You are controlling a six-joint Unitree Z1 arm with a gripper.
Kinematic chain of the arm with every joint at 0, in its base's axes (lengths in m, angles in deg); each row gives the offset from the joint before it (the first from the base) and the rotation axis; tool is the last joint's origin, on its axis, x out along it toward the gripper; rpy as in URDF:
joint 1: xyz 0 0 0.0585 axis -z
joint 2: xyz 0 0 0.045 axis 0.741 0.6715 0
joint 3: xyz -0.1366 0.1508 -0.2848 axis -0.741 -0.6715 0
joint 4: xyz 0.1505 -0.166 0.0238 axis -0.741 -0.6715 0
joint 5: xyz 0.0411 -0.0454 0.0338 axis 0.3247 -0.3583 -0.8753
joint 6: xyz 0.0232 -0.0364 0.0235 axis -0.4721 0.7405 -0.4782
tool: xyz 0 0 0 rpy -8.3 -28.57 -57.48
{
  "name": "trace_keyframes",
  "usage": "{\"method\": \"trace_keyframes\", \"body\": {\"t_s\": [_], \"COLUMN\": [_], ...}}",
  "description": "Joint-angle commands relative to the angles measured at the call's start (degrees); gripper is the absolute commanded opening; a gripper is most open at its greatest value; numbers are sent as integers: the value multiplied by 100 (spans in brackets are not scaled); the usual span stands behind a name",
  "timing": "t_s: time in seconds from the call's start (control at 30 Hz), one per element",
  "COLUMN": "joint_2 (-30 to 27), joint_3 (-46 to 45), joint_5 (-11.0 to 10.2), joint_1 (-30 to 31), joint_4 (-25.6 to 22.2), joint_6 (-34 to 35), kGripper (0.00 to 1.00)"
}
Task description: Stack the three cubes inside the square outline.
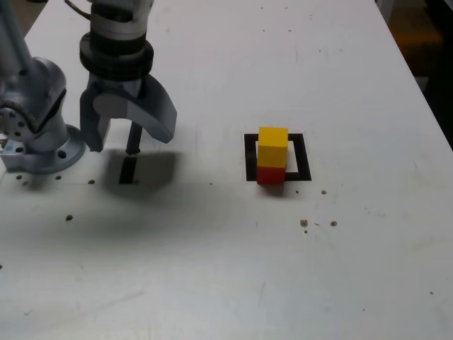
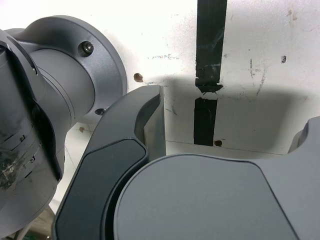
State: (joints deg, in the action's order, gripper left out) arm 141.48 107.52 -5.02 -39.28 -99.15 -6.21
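The pincer [image 1: 117, 145] hangs over the surface [image 1: 212, 269], jaws spread wide and empty; the yellow cube [image 1: 272, 146] sits atop the red cube [image 1: 270, 175] on the front edge of the square outline [image 1: 303, 157].

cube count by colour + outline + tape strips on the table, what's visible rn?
yellow cube: 1, on top of the red one
red cube: 1, on the front edge of the square outline
green cube: 0 in either view
square outline: 1
black tape strip: 2, end to end in the wrist view
Total: 5 things, 2 of them cubes
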Motion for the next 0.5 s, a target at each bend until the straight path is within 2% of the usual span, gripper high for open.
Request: {"method": "trace_keyframes", "body": {"t_s": [0.0, 0.33, 0.47], "joint_2": [7, 17, -37], "joint_3": [0, 12, 160], "joint_5": [11, -2, -28], "joint_1": [-10, -10, 1], "joint_4": [-9, -22, -198], "joint_6": [10, 11, -6], "kGripper": [100, 99, 99]}}
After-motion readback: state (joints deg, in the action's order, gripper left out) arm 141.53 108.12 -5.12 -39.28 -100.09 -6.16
